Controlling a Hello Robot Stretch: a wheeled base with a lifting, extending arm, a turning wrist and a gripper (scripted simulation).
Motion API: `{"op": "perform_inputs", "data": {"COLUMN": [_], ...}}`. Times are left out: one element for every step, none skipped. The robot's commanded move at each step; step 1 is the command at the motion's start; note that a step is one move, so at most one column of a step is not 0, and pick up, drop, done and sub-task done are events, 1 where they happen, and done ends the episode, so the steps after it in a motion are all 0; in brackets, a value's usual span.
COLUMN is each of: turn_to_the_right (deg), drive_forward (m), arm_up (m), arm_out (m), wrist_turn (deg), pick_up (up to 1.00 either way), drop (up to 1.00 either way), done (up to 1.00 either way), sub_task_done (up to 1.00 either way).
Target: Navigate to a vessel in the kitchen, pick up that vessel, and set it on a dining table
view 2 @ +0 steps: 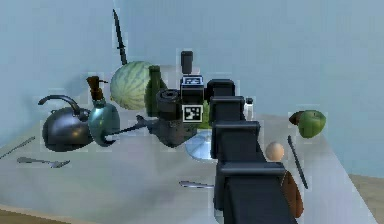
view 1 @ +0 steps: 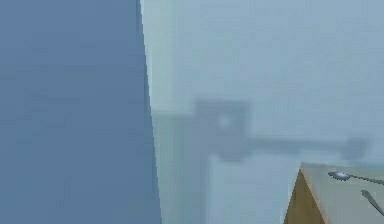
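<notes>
The step in hand looked to be the grasp itself, on a crowded surface (view 2: 120,190). A dark kettle (view 2: 62,128) stood toward the arm side view's left, and a teal corked flask (view 2: 103,122) stood right against it. The gripper (view 2: 128,128) reached at the flask from the side away from the kettle. Either could have been the vessel meant; since the fingers ended at the flask, I judged it the likelier. Whether the gripper held anything could not be told, nor how wide it stood, because flask and kettle both stood on the surface at its far end.

Space was tight. A striped green watermelon and a dark green bottle (view 2: 155,92) stood just past the kettle, farther out. A fork (view 2: 42,161) lay on the near side of the kettle. A good lift would go straight up first, with the flask kept upright. Only once it was clear of the kettle's handle should the arm draw back, so that nothing gets swept sideways — above all the kettle it touched.
</notes>
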Motion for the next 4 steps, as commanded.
{"op": "perform_inputs", "data": {"turn_to_the_right": [0.0,0.0,0.0,0.0], "drive_forward": [0.0,0.0,0.0,0.0], "arm_up": [0.0,0.0,-0.14,0.0], "arm_out": [0.0,0.0,0.0,0.0], "wrist_turn": [45.0,18.0,0.0,0.0], "pick_up": [0.0,0.0,0.0,1.0], "drop": [0.0,0.0,0.0,0.0], "done": [0.0,0.0,0.0,0.0], "sub_task_done": [0.0,0.0,0.0,0.0]}}
